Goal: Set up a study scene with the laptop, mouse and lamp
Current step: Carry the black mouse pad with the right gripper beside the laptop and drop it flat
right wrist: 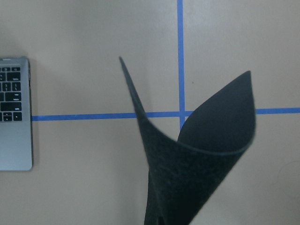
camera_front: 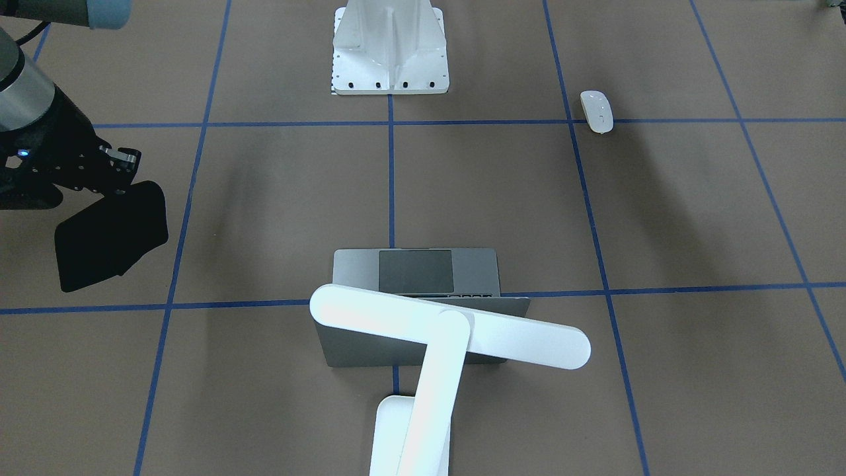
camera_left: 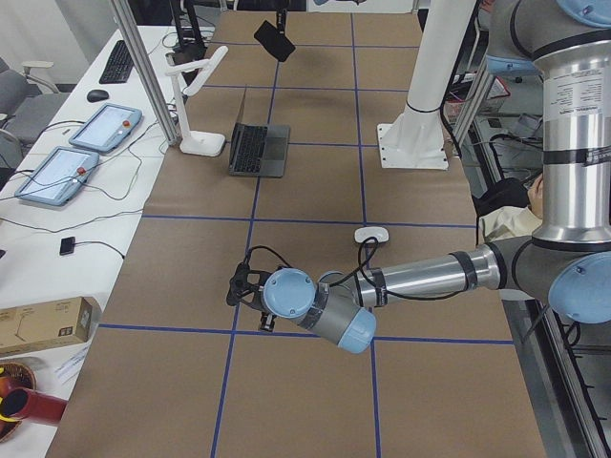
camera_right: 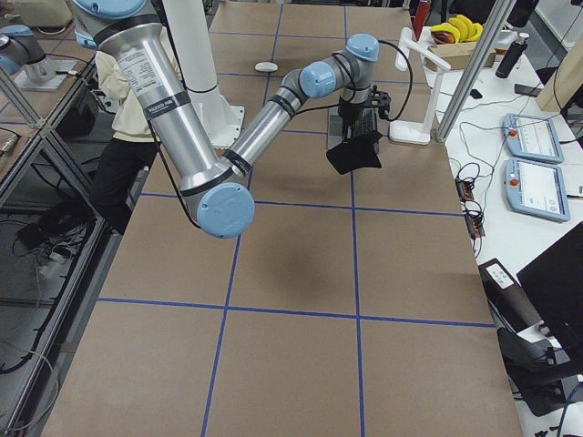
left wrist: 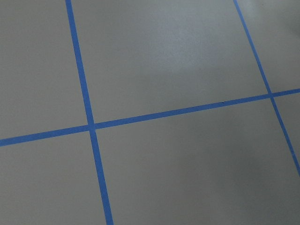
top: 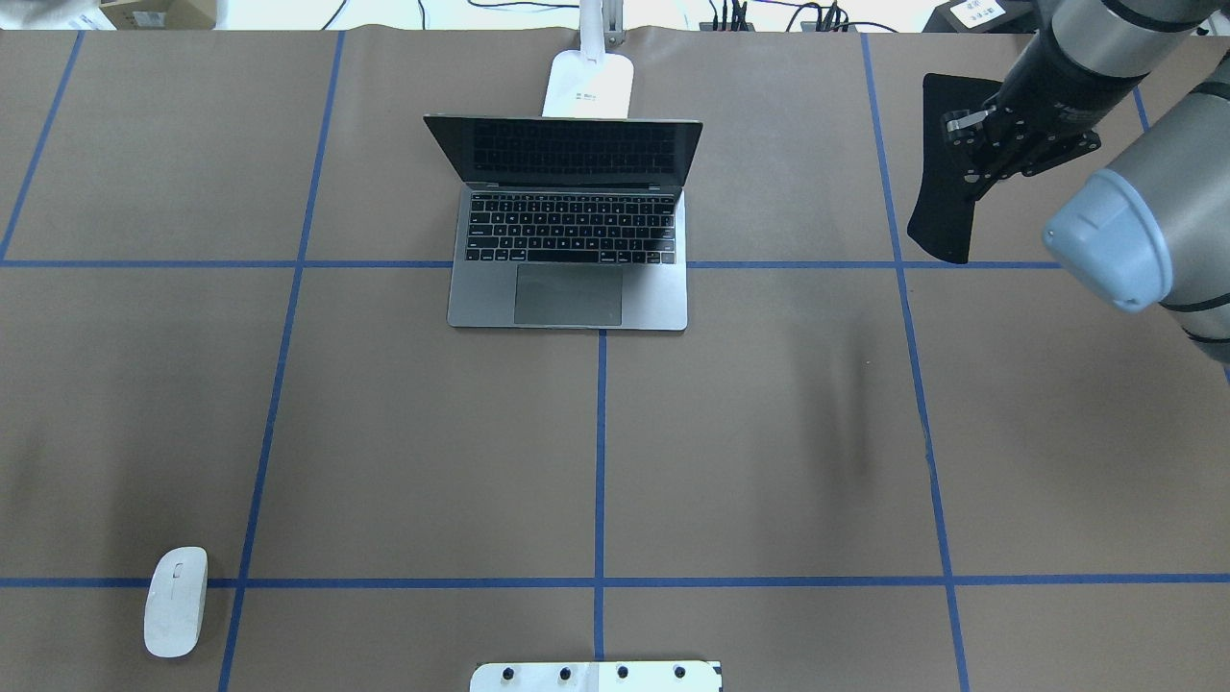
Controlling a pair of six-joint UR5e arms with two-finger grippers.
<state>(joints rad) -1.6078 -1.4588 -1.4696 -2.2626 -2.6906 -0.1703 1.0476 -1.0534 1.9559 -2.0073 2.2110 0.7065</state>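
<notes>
Laptop: the laptop stands open in the middle of the far half of the bench, screen dark, keyboard and trackpad facing the robot.
Lamp: the lamp stands just behind the laptop's lid, base flat on the bench, and its long bar head crosses above the lid's top edge.
Mouse: the mouse lies across a blue tape line on the robot's left, near the robot's edge and well apart from the laptop.
Right claw: the right claw is clamped on a thin black mat. It holds the mat off the bench to the laptop's right, where it hangs curled.
Left claw: the left claw hangs high over bare bench on the robot's far left. I cannot tell whether it is wide or narrow.
Pedestal: a white bolted pedestal stands at the robot's edge.
</notes>
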